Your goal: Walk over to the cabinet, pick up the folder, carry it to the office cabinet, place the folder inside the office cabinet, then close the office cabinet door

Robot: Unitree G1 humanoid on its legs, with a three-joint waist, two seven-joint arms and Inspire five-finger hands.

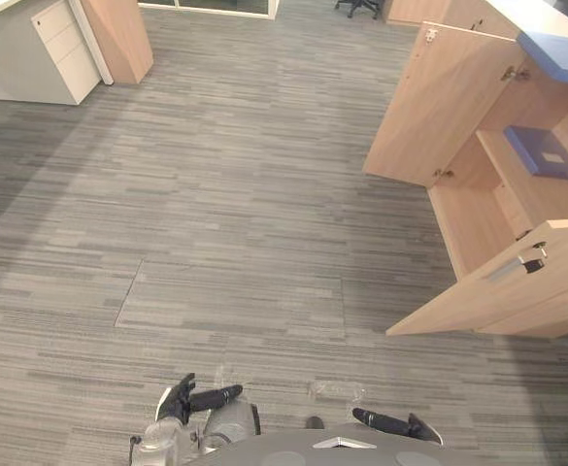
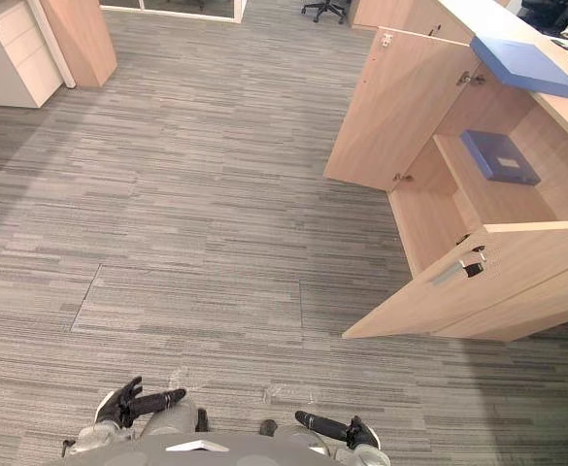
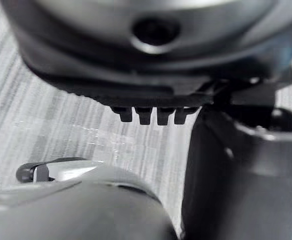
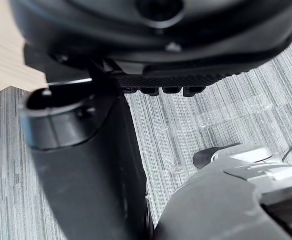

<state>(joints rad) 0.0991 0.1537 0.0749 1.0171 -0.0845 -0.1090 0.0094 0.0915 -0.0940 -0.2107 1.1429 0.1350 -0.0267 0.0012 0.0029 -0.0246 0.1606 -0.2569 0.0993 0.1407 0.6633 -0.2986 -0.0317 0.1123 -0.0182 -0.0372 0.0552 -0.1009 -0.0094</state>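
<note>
Two doors of smooth, pale wood-grain board stand swung wide on the light-wood office cabinet [image 1: 473,228] at the robot's right. The far door [image 1: 437,107] shows small metal hinges. The near door [image 1: 502,301] carries a brushed-metal bar handle [image 1: 515,265]. Inside, on the cabinet's flat shelf, lies the dark blue folder [image 1: 544,152], a thin rectangle with a matt cover and a small pale label patch whose writing is too small to read. A lighter blue flat folder [image 2: 524,65] rests on the cabinet's top, by its front edge.

Grey carpet [image 1: 235,214] with fine streaked stripes, laid in rectangular blocks, covers the floor. A white drawer unit [image 1: 55,49] with smooth fronts stands at the far left, and a black office chair [image 1: 359,8] on castors is at the far end.

Both hands hang low over the carpet, well apart from the cabinet. The left hand [image 1: 177,400] is dark, its thumb pointing inward. Its wrist view shows its fingertips [image 3: 143,116] as a short row of dark stubs past the palm, loose and relaxed, holding nothing. The right hand [image 1: 423,429] mirrors that pose, thumb also turned inward. Its fingertips [image 4: 170,91] are likewise slack in its wrist view, and it too is empty.
</note>
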